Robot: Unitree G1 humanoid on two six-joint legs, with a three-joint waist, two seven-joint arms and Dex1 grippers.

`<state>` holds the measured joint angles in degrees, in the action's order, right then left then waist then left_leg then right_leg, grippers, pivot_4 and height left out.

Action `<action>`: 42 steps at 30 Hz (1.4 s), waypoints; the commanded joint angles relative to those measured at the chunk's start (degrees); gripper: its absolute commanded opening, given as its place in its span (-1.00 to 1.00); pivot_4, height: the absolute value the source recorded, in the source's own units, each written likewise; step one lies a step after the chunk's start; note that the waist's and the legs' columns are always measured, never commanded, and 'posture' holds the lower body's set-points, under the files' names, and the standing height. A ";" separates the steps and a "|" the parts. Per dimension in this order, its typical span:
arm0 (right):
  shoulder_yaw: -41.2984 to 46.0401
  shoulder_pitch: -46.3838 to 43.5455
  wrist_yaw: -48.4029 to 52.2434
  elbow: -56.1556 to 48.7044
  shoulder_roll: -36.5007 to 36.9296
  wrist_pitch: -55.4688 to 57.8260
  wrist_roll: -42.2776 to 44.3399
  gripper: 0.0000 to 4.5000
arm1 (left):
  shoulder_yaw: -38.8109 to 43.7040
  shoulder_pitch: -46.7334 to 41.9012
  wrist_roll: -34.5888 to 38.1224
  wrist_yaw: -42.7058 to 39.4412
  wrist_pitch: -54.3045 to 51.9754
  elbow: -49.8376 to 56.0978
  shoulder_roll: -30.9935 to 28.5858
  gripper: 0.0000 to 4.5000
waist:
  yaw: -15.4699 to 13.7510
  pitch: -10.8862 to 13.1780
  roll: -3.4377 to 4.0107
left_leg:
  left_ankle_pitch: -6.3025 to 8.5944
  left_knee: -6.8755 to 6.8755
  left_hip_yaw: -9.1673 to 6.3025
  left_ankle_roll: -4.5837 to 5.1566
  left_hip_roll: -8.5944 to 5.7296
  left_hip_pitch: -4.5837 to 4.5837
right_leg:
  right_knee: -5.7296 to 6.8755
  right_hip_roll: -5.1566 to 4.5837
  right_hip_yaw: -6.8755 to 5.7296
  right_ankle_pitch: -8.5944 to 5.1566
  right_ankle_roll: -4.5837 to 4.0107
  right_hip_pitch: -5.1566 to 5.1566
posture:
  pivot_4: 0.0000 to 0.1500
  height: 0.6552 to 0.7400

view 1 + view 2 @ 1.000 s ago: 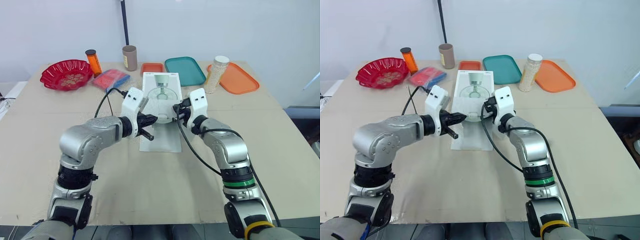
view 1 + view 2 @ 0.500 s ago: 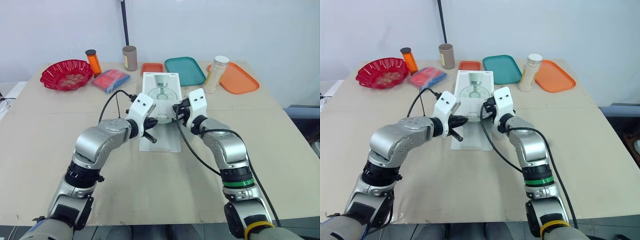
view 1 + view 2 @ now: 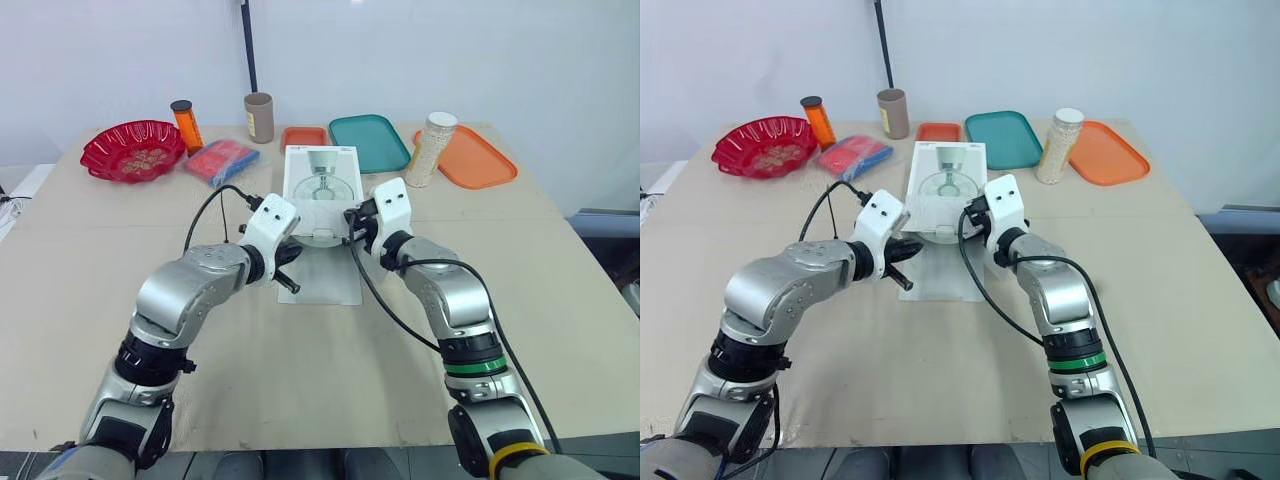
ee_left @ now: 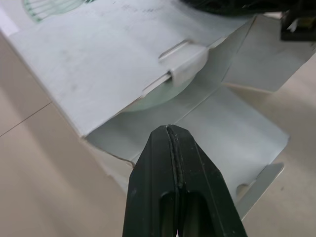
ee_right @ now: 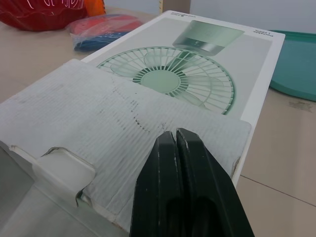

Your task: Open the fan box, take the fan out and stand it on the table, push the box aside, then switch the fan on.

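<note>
Box [image 3: 322, 190] at frame centre, near end opened | judged light, thin card, easily crushed | left gripper [image 4: 170, 129] and right gripper [image 5: 175, 132] closed, empty | fan [image 4: 150, 101] best gripped at rim

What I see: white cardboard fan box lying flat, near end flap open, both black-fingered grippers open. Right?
No: the white cardboard fan box lies flat, near end flap open, but the left gripper and right gripper are shut, fingers pressed together in each wrist view.
</note>
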<state>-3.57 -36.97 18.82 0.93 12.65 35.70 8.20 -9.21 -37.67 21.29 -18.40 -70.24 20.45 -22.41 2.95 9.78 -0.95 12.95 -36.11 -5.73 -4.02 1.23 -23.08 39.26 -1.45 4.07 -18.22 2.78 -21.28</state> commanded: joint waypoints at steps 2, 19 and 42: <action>-0.74 0.98 0.47 1.26 0.02 0.33 -0.49 -0.97 | 2.42 1.25 -0.09 -0.50 -1.22 2.08 -2.67 -1.00 | -0.04 0.00 0.00 | 0.00 0.01 0.00 0.00 0.00 0.00 | 0.00 0.00 0.00 0.00 0.00 0.00 | 1.00 1.00; -1.41 0.86 1.68 1.63 0.05 -0.32 -1.63 -0.97 | 2.38 3.02 -3.72 -0.34 4.92 -4.14 -3.51 -1.00 | -0.10 -0.01 -0.02 | 0.00 0.00 0.00 0.00 0.01 -0.01 | 0.00 0.00 -0.01 0.00 0.00 0.00 | 1.00 1.00; -2.38 1.31 1.85 0.97 -0.43 -0.32 -2.46 -0.97 | -0.57 -2.86 -8.69 -6.19 21.28 -18.51 1.58 -1.00 | -0.13 -0.04 -0.05 | 0.00 0.00 0.00 0.00 0.00 -0.01 | 0.00 -0.01 -0.01 0.00 -0.01 0.00 | 1.00 1.00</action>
<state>-4.77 -36.77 20.65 1.16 12.76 34.36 5.88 -9.31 -38.88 13.02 -23.53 -51.29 1.37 -21.23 2.82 9.74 -1.01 12.95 -36.11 -5.73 -4.02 1.22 -23.08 39.26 -1.46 4.05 -18.22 2.77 -21.28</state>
